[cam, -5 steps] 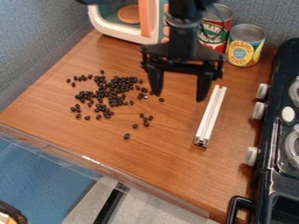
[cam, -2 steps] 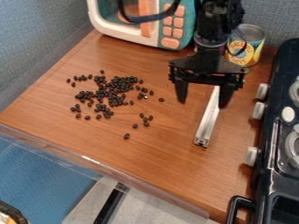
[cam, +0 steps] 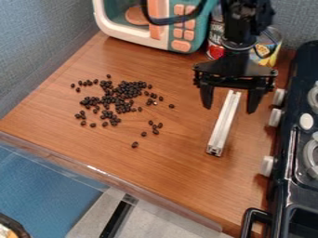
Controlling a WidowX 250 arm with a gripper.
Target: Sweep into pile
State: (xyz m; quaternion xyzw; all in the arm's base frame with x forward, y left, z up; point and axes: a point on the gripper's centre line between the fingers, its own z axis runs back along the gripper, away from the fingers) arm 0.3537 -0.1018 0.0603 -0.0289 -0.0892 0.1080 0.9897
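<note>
Bright, mostly even light falls across a wooden table [cam: 180, 174], with soft shading at its far right corner, between 2 cans and a black stove [cam: 282, 181]. Glare streaks the clear edging [cam: 93, 168] along the table's near left edge, and a thin highlight runs down the stove's side. A tiny glint shows among the dark beans [cam: 118, 95]. The black robot arm [cam: 241, 23] sinks into deep tones. The light's direction is hard to tell.
</note>
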